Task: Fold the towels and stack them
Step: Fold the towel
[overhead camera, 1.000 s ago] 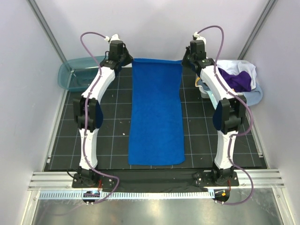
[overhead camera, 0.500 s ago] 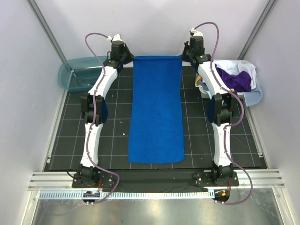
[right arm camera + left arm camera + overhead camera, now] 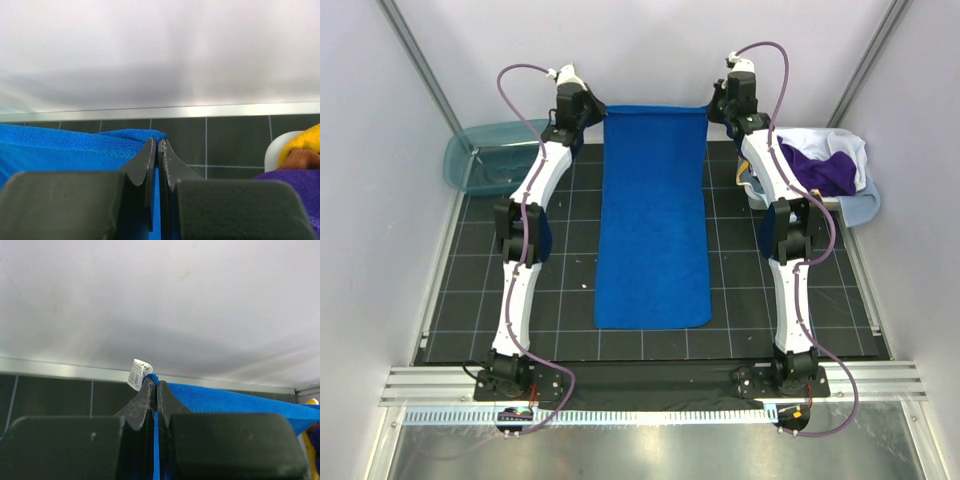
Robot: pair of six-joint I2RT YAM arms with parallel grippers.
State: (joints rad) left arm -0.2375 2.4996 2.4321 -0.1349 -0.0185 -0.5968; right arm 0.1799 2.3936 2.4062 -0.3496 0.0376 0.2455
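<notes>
so: black gridded mat [image 3: 565, 290] within pale walls [image 3: 650, 50], left hand [image 3: 154, 385] and right hand [image 3: 156, 145] tight on blue towel [image 3: 653, 220] corners

fingers [image 3: 145, 402]: pinched on blue towel [image 3: 235, 402] corner | white tag [image 3: 138, 374]: just above fingertips

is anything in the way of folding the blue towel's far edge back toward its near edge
Nothing visible. The left gripper and right gripper are shut on the far corners of the blue towel, and nothing lies on it. The teal tub and the other towels sit off to the sides.
</notes>
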